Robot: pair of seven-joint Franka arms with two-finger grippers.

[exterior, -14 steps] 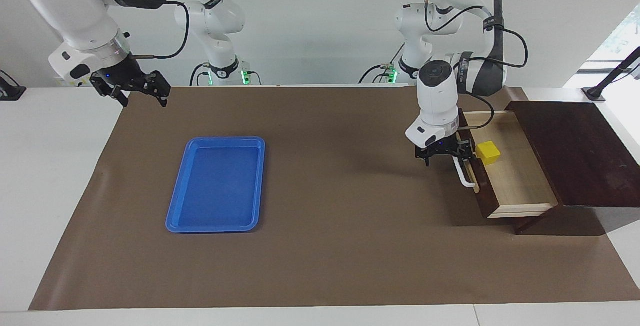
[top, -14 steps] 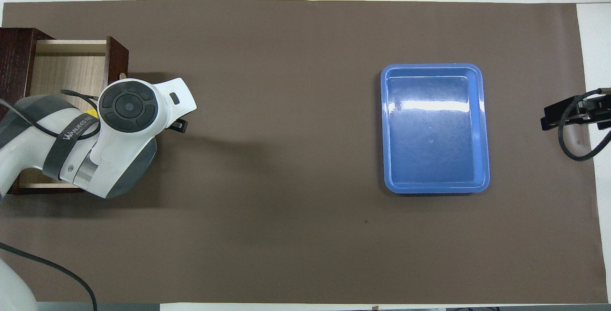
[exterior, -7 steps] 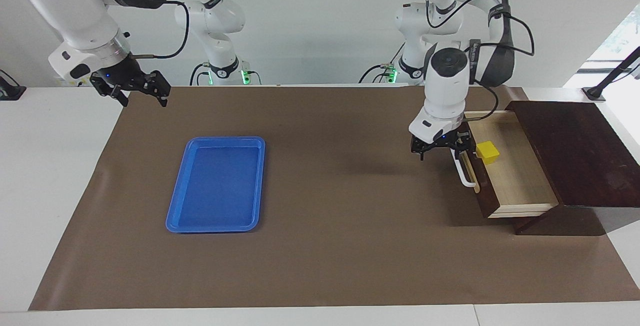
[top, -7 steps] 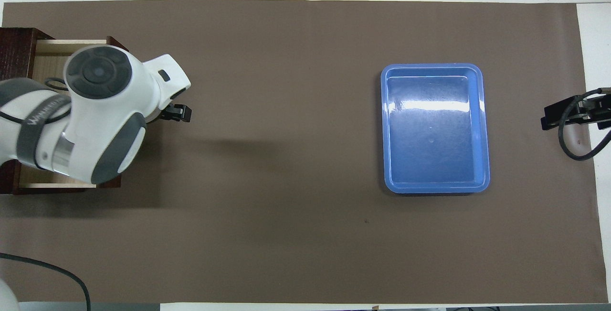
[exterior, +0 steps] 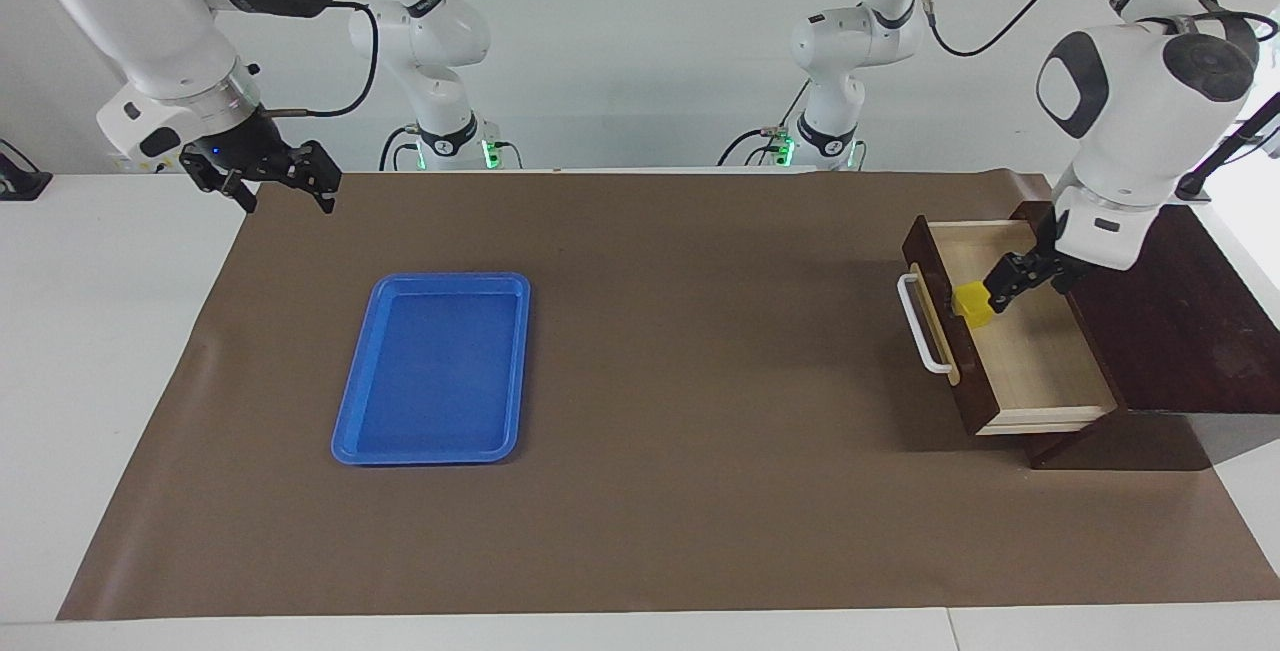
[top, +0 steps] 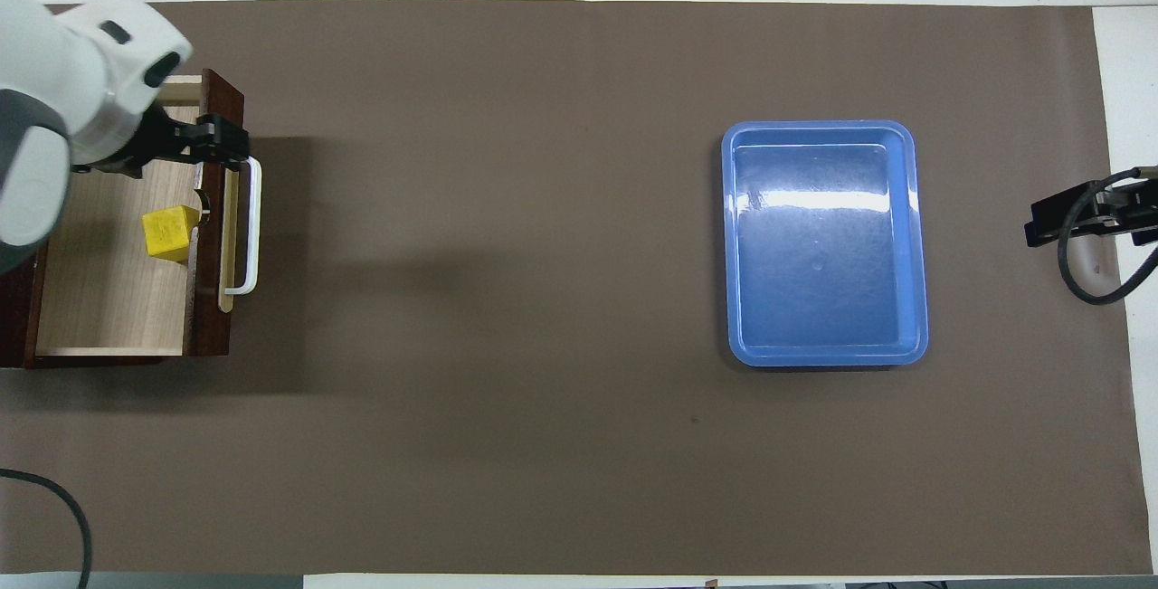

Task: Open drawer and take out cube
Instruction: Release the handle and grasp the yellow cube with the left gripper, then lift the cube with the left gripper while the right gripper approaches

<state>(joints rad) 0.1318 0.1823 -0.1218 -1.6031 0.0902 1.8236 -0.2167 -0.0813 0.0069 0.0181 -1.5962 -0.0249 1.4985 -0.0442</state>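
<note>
We judge the cube light, rigid and perhaps slick, best taken across two flat opposite faces. It is a small bright yellow block at right of the facing frame, inside the pulled-out drawer, against its front panel. Over the drawer hangs the left gripper; its jaws are wide open. The right gripper waits upper left, jaws spread and empty.
</note>
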